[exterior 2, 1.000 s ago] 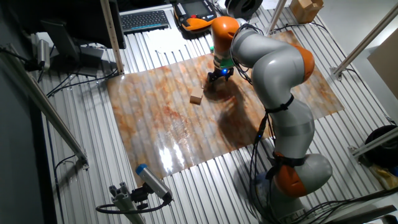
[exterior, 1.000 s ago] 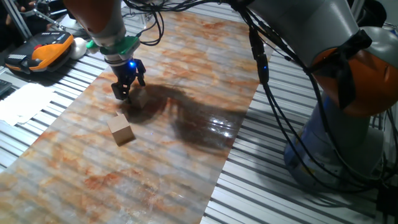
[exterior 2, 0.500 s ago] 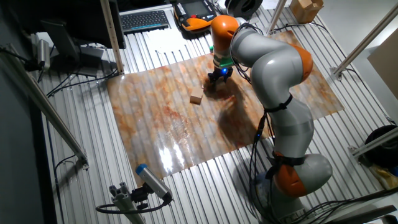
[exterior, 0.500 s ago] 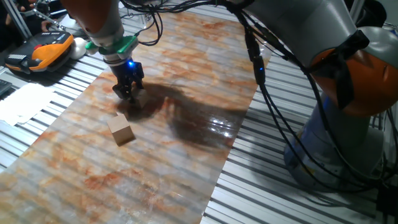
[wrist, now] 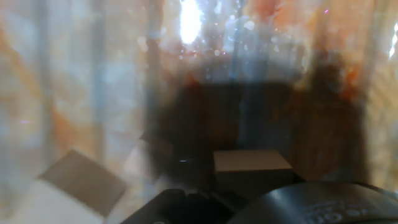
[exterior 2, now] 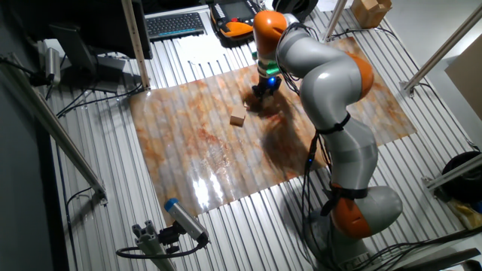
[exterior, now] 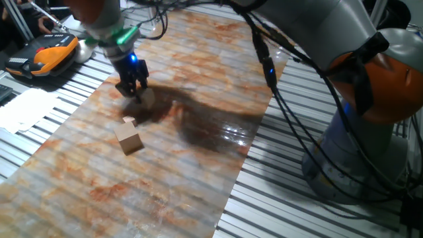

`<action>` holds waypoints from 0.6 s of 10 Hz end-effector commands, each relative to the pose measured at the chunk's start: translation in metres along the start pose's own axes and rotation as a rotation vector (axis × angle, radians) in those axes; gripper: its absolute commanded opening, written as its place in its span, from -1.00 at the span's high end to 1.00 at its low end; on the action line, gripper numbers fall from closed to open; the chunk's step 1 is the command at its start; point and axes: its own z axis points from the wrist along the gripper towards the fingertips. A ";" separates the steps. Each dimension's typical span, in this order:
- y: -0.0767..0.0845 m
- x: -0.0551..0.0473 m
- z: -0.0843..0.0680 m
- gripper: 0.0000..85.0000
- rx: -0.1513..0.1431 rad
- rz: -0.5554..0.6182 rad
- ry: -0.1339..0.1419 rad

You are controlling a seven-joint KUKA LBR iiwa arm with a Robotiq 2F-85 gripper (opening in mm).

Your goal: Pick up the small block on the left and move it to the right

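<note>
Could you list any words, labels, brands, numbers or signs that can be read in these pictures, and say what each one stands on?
None can be read.
Keyboard: its key legends are too small to read.
Orange and black handheld unit: no legible marking on its casing.
Cardboard box: no print can be made out.
Wooden blocks: plain faces, no lettering.
Hand view: too blurred to show any text.

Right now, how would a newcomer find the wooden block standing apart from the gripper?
Start at the marbled orange mat. In one fixed view, nearer the camera than the gripper, stands a tan wooden cube. It dwarfs the tiny tan block just behind it.
</note>
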 end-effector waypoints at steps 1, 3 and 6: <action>0.005 0.008 -0.033 1.00 -0.047 0.037 -0.005; 0.016 0.011 -0.054 1.00 -0.096 0.092 -0.007; 0.028 0.018 -0.056 1.00 -0.152 0.165 -0.043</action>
